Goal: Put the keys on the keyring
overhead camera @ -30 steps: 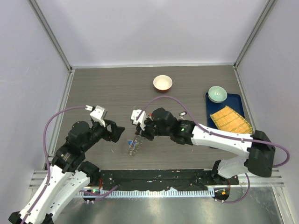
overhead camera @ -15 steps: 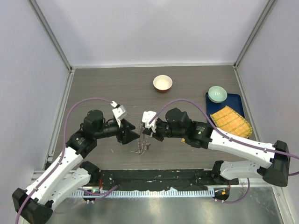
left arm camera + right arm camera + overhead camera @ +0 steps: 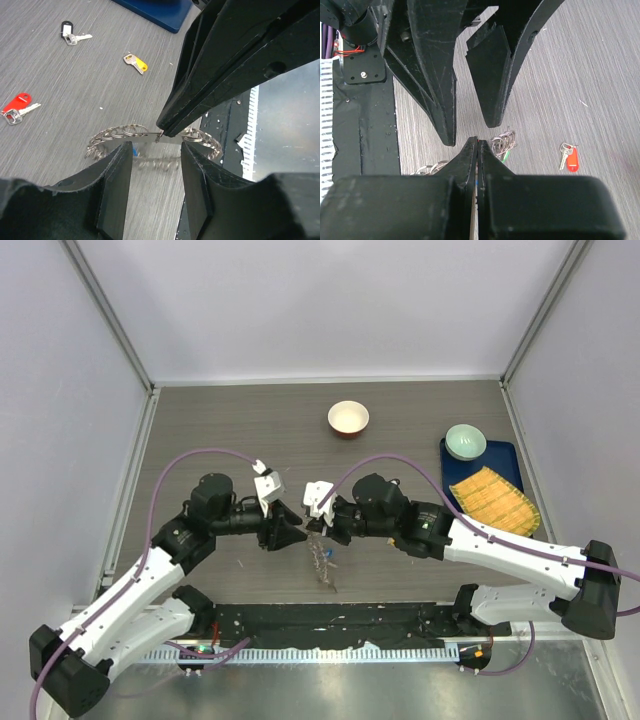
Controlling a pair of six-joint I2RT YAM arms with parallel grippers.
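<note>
My right gripper (image 3: 318, 525) is shut on the thin wire of the keyring (image 3: 322, 565), which hangs below it just above the table. In the left wrist view the right gripper (image 3: 164, 131) pinches the keyring (image 3: 114, 135) between two bunches of small silver rings. My left gripper (image 3: 156, 147) is open and empty, its jaws facing the pinched wire a short way off. In the right wrist view the left gripper (image 3: 470, 131) faces the shut right gripper (image 3: 478, 142). A black key (image 3: 67, 34), a yellow key (image 3: 136, 62) and a red key (image 3: 17, 107) lie loose on the table.
A red-and-cream bowl (image 3: 348, 418) stands at the back. A green bowl (image 3: 465, 441) and a yellow mat (image 3: 493, 496) sit on a blue tray (image 3: 510, 455) at the right. A black rail (image 3: 330, 625) runs along the near edge.
My left arm has swung right until its open jaws face the right gripper. The right gripper has moved slightly right, and the hanging keyring has swung toward the near edge.
</note>
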